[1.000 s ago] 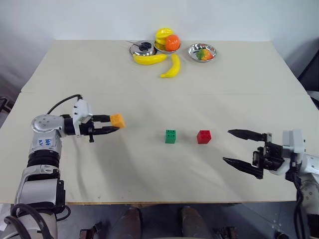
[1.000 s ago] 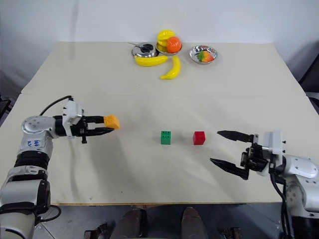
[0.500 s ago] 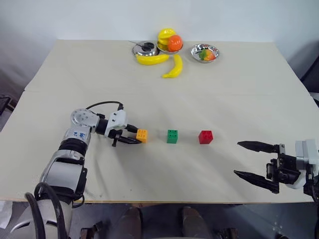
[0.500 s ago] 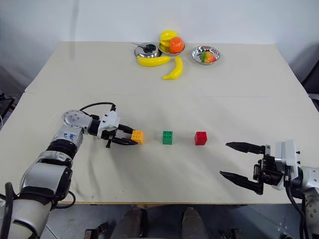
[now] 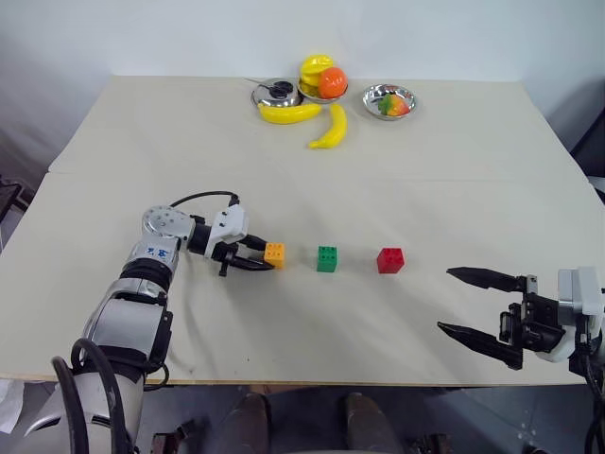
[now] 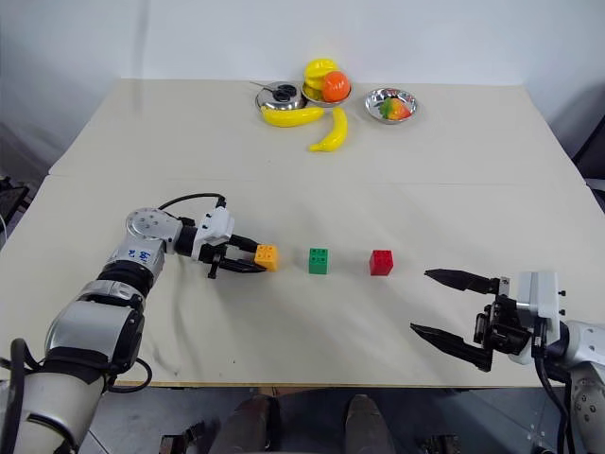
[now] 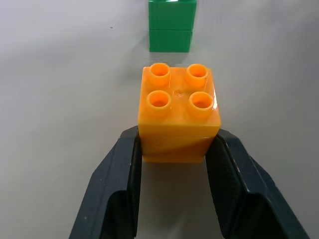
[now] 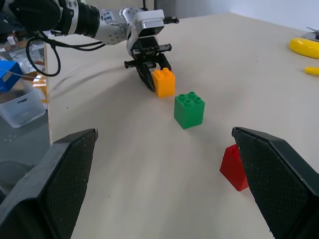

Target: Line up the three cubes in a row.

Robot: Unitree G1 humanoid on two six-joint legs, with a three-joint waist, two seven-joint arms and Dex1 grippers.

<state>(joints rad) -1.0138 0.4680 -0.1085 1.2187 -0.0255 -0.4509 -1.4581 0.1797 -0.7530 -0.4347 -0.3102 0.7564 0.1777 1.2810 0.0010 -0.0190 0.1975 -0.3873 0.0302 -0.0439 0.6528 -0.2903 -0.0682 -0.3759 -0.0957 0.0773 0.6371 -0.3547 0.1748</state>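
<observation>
Left of centre in the frame, the left gripper (image 5: 257, 262) pinches the orange cube (image 5: 274, 253) by its smooth sides; hard, light plastic, probably resting on the worktop (image 5: 425, 170). Right gripper (image 5: 477, 304) gapes empty, lower right.

Head stereo pair: high, looking forward and down over the whole table (image 5: 454, 189); the two eyes are offset slightly sideways.
Left wrist cam: very close, looks along the left tool (image 7: 174, 149) at the orange cube (image 7: 178, 112), green cube (image 7: 172, 25) just beyond.
Right wrist cam: low, near table level, looks across the table between the right tool's fingers (image 8: 279, 169) toward the left tool.
Shared: orange and green cubes appear in all views; red cube (image 8: 234, 167) in head and right wrist views.
</observation>
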